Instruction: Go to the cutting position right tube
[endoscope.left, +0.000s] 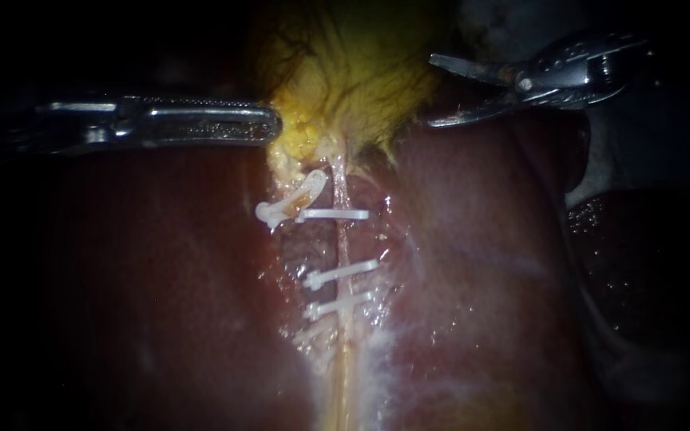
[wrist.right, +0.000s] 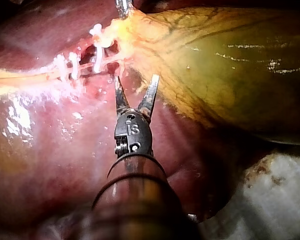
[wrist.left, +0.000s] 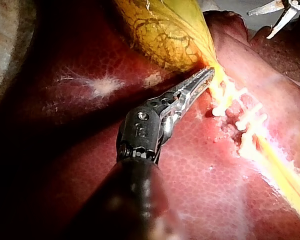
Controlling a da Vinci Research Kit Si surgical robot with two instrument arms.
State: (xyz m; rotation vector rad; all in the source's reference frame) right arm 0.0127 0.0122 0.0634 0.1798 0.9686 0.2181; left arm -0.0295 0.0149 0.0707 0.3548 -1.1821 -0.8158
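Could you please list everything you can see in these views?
liver: one, dark red, fills most of the endoscope view.
gallbladder: one, yellow, upper centre, above the clips.
tube: one, pale, runs down the middle over the liver.
clips: four, white; three across the tube, one curved beside it.
white material: one patch, beside the liver.
left instrument: one, silver, gripping the gallbladder's edge.
right instrument: one, silver, open, beside the gallbladder, clear of the tube.
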